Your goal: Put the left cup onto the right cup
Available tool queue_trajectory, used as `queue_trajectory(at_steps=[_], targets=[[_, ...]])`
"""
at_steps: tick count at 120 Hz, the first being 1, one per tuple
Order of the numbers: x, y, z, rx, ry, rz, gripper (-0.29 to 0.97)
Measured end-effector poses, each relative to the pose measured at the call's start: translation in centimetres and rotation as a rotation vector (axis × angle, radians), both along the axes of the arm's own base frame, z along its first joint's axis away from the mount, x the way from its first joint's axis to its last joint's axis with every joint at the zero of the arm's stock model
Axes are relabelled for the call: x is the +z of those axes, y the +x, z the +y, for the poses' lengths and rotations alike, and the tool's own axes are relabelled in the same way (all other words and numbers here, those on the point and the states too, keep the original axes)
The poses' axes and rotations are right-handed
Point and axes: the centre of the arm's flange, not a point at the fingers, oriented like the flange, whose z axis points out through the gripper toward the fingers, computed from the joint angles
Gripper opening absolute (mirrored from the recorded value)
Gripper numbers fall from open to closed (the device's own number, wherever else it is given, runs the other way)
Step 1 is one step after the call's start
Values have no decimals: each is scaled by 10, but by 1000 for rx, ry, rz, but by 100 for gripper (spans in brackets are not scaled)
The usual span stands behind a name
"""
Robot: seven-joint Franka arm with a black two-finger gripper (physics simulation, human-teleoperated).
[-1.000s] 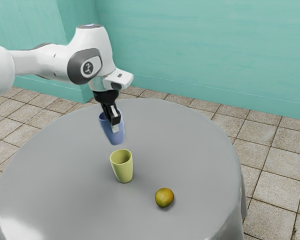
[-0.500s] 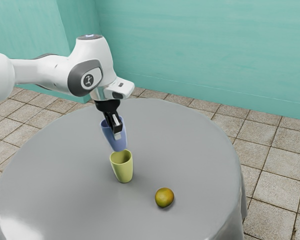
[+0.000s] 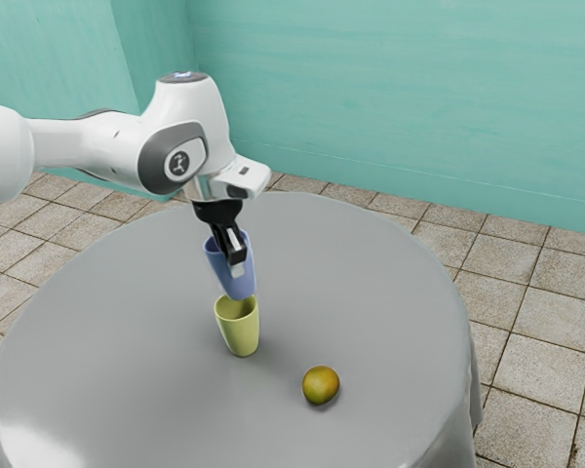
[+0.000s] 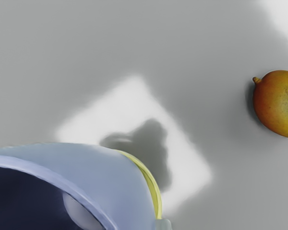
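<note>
My gripper (image 3: 233, 246) is shut on the rim of a blue cup (image 3: 231, 275), one finger inside and one outside. The blue cup hangs tilted, its base just above the mouth of the yellow-green cup (image 3: 238, 326), which stands upright near the middle of the round grey table (image 3: 390, 322). In the wrist view the blue cup (image 4: 86, 177) looms large just under my hand, and a sliver of the yellow cup's rim (image 4: 151, 184) shows beside it.
An orange-yellow fruit (image 3: 320, 385) lies on the table to the exterior view's right of the yellow cup; the same fruit (image 4: 278, 103) appears in the wrist view. The table's edge curves close in front of it. Tiled floor and teal walls surround the table.
My hand has carried the blue cup toward the exterior view's right and down, from beside the yellow cup to just over its mouth.
</note>
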Motion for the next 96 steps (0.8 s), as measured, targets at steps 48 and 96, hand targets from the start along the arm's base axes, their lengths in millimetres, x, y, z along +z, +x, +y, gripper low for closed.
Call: queue_trajectory(at_steps=[48, 96], targets=[[-6, -10, 0, 2, -2, -9, -10], [-19, -6, -1, 4, 1, 1, -10]])
